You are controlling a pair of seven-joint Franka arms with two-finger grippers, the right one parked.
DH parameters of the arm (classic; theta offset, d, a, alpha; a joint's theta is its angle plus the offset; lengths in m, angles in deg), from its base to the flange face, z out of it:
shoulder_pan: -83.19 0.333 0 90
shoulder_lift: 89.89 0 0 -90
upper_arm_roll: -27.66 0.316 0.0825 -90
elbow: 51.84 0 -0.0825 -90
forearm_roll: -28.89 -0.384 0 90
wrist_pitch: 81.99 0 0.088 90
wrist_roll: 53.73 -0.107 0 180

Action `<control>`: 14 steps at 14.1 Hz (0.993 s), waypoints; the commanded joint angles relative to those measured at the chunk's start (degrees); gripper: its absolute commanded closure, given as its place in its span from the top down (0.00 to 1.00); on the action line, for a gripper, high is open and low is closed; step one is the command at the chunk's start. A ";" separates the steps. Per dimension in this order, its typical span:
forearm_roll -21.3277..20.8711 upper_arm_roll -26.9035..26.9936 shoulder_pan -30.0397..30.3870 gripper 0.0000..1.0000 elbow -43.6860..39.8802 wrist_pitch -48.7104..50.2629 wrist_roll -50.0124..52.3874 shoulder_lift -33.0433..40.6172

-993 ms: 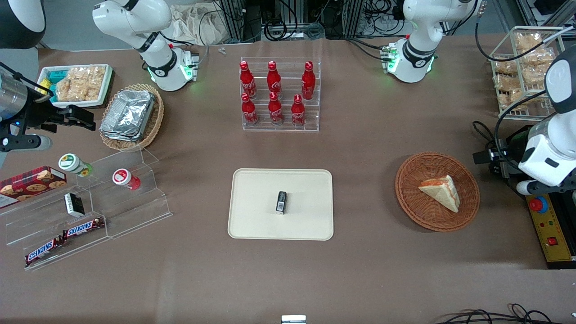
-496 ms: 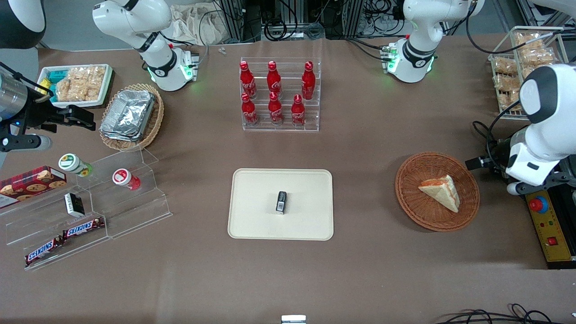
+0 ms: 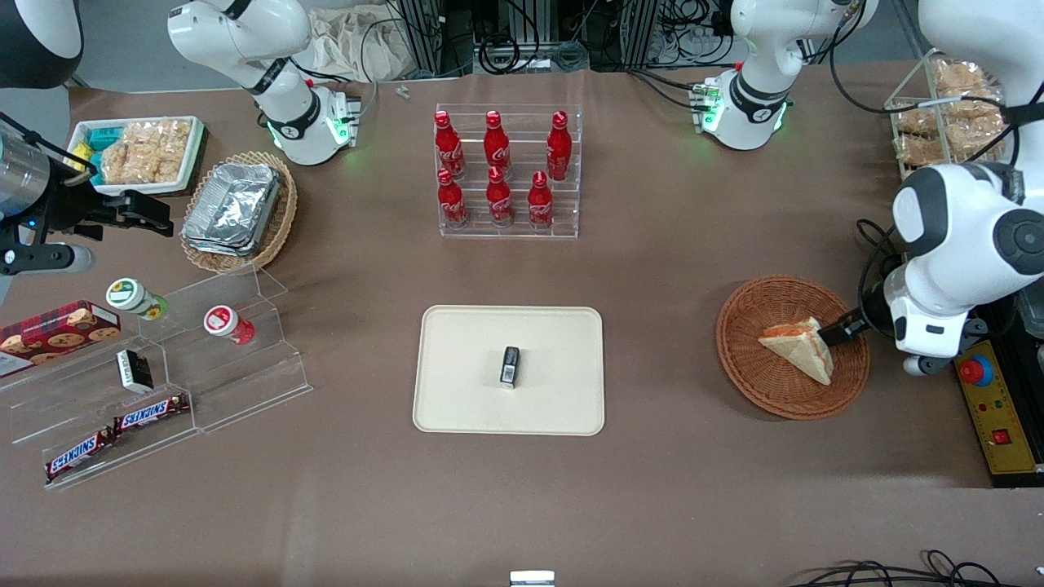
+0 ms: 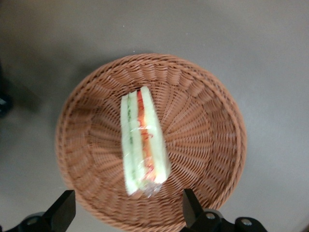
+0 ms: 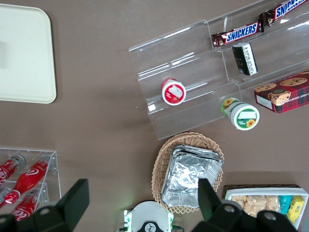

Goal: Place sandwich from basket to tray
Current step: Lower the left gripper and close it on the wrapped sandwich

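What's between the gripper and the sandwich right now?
Nothing. In the left wrist view the open gripper hangs above the sandwich in the basket, with only air between its fingers and the bread.

Brown table (image 3: pixel 669 489) with tray (image 3: pixel 457 408), basket (image 3: pixel 758 391), bottle rack (image 3: pixel 510 232); tool (image 4: pixel 128 212) above basket.

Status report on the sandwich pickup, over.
Hand open, above the basket, fingers wider than the sandwich. Sandwich lying in basket, not gripped. Tray has a small dark object on it.
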 commanded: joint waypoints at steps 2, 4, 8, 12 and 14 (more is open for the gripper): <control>2.81 0.09 -0.16 1.00 0.69 -3.30 7.56 -2.46; 3.16 0.09 -0.16 1.00 1.31 -5.40 10.36 -3.60; 3.08 0.09 -0.25 1.00 6.84 -12.70 10.55 -3.78; 3.07 0.09 -0.16 0.99 7.46 -14.82 10.55 -5.27; 3.07 0.00 -0.25 0.87 7.55 -15.00 10.55 -5.54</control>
